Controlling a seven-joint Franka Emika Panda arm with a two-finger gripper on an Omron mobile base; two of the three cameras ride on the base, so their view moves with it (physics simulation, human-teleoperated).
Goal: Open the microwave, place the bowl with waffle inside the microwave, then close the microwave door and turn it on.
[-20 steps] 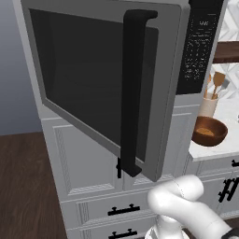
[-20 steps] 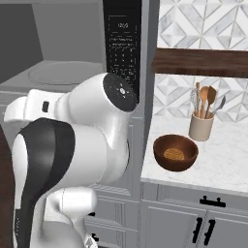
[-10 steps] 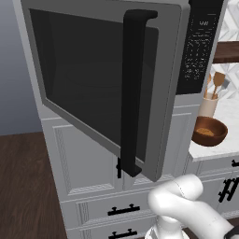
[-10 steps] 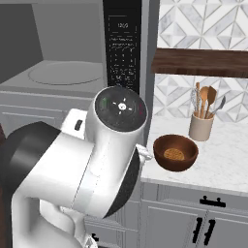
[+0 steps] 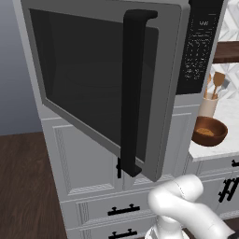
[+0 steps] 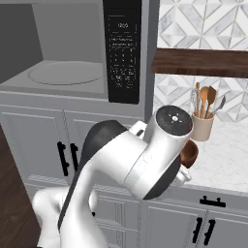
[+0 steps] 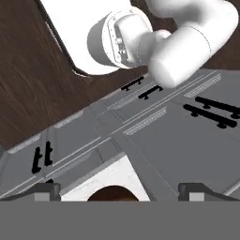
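The microwave [image 6: 63, 48] stands open, its turntable bare inside and the black keypad [image 6: 123, 53] to the right. The microwave door [image 5: 88, 79] is swung far out toward me, its black bar handle [image 5: 133, 93] upright. The bowl with waffle [image 5: 209, 131] sits on the white counter right of the microwave; in the right base view my arm covers most of the bowl [image 6: 190, 153]. In the hand view my gripper [image 7: 121, 190] is open, fingertips wide apart, above the counter corner, with the bowl's brown rim [image 7: 111, 193] between them, untouched.
A beige cup of wooden utensils [image 6: 202, 127] stands just behind the bowl, under a dark wooden shelf [image 6: 198, 62]. Grey cabinet drawers with black handles [image 5: 123, 211] run below. The open door juts out over the floor on the left.
In the right base view my arm has swung right and down toward the bowl and now covers most of it. The door and bowl have not moved.
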